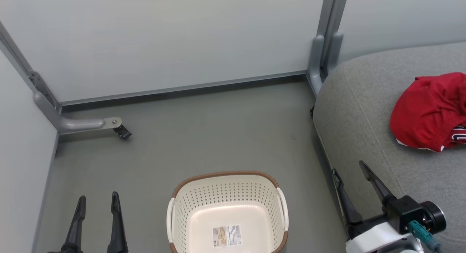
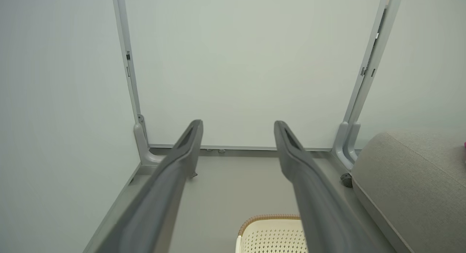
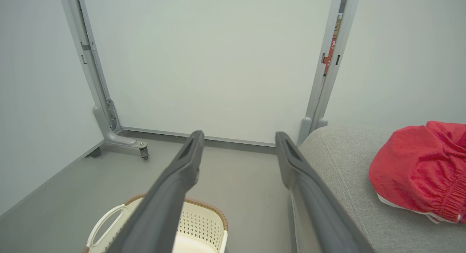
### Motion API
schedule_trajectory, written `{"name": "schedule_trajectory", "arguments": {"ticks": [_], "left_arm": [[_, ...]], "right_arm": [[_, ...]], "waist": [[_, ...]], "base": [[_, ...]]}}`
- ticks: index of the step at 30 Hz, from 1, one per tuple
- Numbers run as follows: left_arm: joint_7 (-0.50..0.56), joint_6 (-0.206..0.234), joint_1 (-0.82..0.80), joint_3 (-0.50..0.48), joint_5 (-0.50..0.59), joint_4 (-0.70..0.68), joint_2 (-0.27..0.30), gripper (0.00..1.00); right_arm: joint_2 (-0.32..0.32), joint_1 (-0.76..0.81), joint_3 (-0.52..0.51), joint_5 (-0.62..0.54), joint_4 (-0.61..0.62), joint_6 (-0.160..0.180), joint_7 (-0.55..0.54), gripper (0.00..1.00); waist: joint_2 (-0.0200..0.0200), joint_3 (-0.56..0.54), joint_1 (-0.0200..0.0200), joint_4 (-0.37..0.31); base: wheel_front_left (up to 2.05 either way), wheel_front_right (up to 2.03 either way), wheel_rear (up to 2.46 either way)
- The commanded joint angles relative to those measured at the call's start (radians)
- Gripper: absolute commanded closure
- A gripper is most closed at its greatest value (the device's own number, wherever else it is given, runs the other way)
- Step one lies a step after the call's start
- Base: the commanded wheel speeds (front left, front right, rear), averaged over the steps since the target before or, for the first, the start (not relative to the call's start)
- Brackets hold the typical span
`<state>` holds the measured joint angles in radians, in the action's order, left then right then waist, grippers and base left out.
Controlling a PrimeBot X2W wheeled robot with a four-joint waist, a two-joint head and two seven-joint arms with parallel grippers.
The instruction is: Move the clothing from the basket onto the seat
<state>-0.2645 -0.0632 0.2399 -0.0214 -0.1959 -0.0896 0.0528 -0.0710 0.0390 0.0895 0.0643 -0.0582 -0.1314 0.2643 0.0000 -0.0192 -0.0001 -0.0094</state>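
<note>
Three views logged. Head view: the basket (image 1: 226,177) stands on the grey floor (image 1: 204,133) at lower centre with its opening up. Its bare cream bottom carries a label (image 1: 226,235), which neither wrist view shows. The white handles sit at its frame-left and frame-right sides. The bottom edge cuts off its near side, so the long axis cannot be told.

The clothing (image 1: 426,114) lies as a crumpled red heap on the seat (image 1: 360,114) at right, well apart from the basket. A strip of white trim shows along its lower edge and a bit of dark-and-white pattern at the frame edge. The heap is cut by the right edge. Its visible part tapers toward the left, and no clear long axis can be read.

Right wrist view: gathered elastic shows on the heap's lower right, a detail the head view does not resolve. The basket's left handle and far rim are at the bottom. Left wrist view: the far corner of the basket's rim is at bottom centre, the seat's rounded end at right, and a pink sliver at the right edge.

Left gripper (image 1: 98,196), lower left of the head view: jaws spread apart over the floor, nothing between them, touching nothing. Right gripper (image 1: 347,167), lower right: jaws likewise spread and holding nothing, tips by the seat's left edge; whether they touch it cannot be told.
</note>
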Motion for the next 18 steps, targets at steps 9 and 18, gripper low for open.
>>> {"name": "schedule_trajectory", "arguments": {"ticks": [9, 18], "left_arm": [[0.000, -0.029, 0.057, 0.012, 0.019, 0.015, -0.002, 0.00], [0.000, -0.033, 0.069, 0.022, 0.020, 0.028, -0.002, 0.00]], "right_arm": [[0.012, 0.083, -0.028, 0.005, -0.001, 0.001, 0.000, 0.00], [0.017, 0.096, -0.024, 0.002, -0.006, 0.001, 0.000, 0.00]], "waist": [[0.0000, -0.059, 0.0001, 0.017], [0.0000, -0.066, 0.0001, 0.009]], "base": [[0.00, 0.00, 0.00], [0.00, 0.00, 0.00]]}}
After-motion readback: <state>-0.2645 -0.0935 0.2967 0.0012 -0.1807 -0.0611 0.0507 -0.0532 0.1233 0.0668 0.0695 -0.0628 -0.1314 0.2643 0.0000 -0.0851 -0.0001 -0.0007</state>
